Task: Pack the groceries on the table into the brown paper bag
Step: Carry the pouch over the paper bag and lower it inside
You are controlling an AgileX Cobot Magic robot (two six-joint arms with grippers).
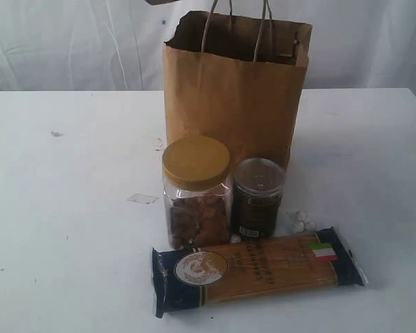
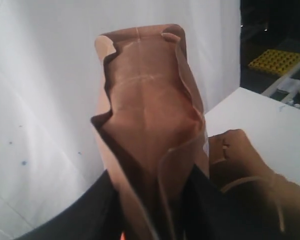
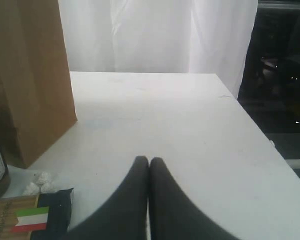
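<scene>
The brown paper bag [image 1: 232, 97] stands open at the back of the table [image 1: 69, 208]. In front of it are the gold-lidded clear jar [image 1: 196, 191] and the smaller dark jar [image 1: 258, 198]. Nearest the front edge lies the spaghetti pack [image 1: 256, 270]. My left gripper [image 2: 155, 200] is shut on the coppery pouch [image 2: 144, 100] and holds it in the air beside the bag's rim [image 2: 250, 170]. My right gripper [image 3: 149, 162] is shut and empty, low over the table past the spaghetti pack's end [image 3: 39, 215]. The yellow bottle and the carton are out of view.
Tiny white pellets [image 1: 301, 222] lie beside the dark jar. A white curtain hangs behind the table. The table's right edge [image 3: 260, 130] drops off to a dark area. Bare tabletop spreads to the left and right of the bag.
</scene>
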